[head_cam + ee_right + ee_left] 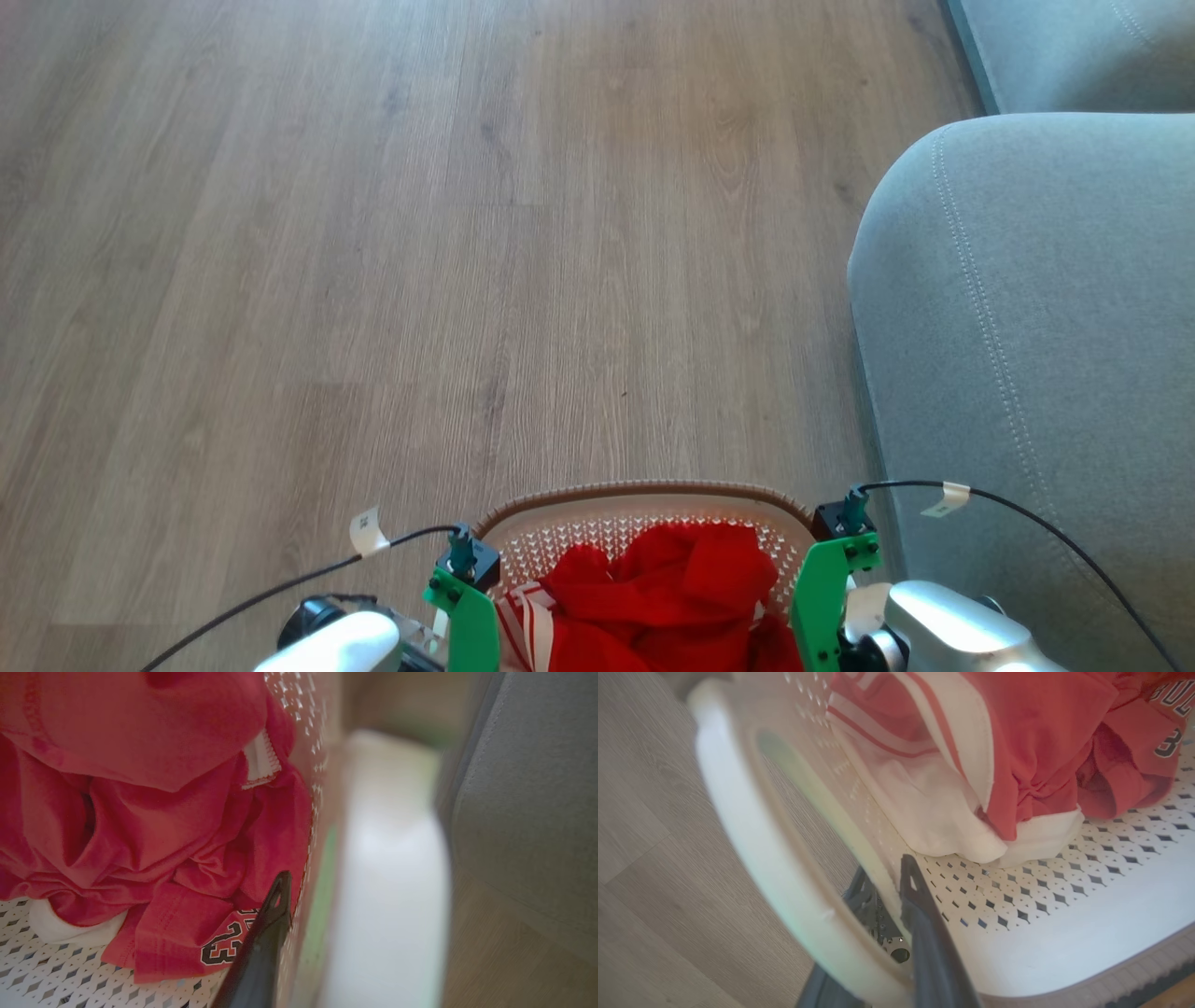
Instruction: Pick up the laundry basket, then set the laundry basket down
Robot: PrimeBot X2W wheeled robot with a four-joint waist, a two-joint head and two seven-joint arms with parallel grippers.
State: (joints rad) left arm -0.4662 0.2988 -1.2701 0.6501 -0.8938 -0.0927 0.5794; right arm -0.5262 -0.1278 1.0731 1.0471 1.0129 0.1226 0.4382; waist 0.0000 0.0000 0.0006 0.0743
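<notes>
The laundry basket [644, 490], white and perforated with a brown woven rim, sits at the bottom centre of the head view and holds red and white clothes [672, 588]. My left gripper [471, 602] is at its left side and my right gripper [822, 597] at its right side. In the left wrist view the left gripper [883, 868] is shut on the basket wall beside the white handle [752, 826], one finger [924, 933] inside and one outside. In the right wrist view the right gripper [308, 882] has one dark finger [261, 942] against the inside wall. Its other finger is hidden behind the wall and blurred handle [392, 882].
A grey sofa [1027, 327] stands close on the right, almost touching the right arm, and also shows beside the basket [537, 788]. Wood-plank floor [373, 280] stretches ahead and to the left. Black cables run from both wrists.
</notes>
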